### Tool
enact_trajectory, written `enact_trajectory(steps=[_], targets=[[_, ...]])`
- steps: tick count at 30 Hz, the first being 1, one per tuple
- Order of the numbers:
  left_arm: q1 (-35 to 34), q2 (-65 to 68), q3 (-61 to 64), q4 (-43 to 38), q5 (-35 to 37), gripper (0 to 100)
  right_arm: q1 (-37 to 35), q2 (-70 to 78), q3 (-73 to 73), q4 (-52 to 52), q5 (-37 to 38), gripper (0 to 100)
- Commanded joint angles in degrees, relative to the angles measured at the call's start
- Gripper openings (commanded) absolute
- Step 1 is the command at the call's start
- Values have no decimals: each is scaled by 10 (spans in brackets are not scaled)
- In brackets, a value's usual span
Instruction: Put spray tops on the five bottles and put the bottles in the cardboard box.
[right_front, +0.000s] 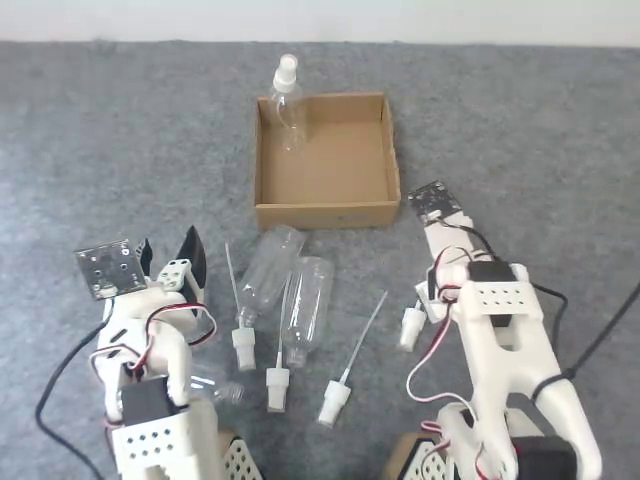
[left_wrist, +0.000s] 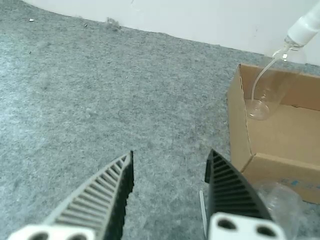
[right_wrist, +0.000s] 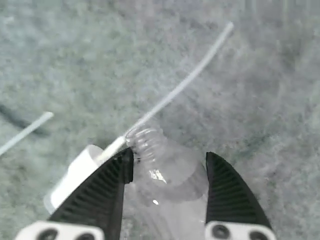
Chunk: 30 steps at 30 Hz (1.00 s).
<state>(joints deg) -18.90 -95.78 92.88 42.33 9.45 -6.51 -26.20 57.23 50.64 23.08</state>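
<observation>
The clear bottle (right_wrist: 170, 187), judged light, thin-walled and slippery, is located toward the carpet's (right_front: 560, 150) near right edge beside a spray top (right_wrist: 75, 175) and is clamped at its stiffer shoulder by the right gripper (right_wrist: 169, 155), while the left gripper (left_wrist: 170, 154) is spread open and empty.

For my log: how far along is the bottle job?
Done: one capped bottle is in the cardboard box. In hand: the right gripper is at an uncapped bottle's neck, a spray top beside it. Left: three uncapped bottles and loose tops on the table.
</observation>
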Motion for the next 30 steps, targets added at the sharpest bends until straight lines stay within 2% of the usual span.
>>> enact_trajectory(steps=[1, 4, 14, 21, 30], targets=[[-4, -10, -4, -17, -4, 222, -15, -16, -9, -4, -8, 236], [-4, -10, -4, -17, -4, 222, -14, -16, -19, 4, -4, 283], [-4, -10, -4, -17, -4, 222, -12, -16, -142, 163, 123, 280], [-4, -10, -4, -17, -4, 222, -13, 0, -143, 175, 189, 279], [-4, -10, -4, -17, -4, 222, -9, 153, -169, 170, 273, 278]])
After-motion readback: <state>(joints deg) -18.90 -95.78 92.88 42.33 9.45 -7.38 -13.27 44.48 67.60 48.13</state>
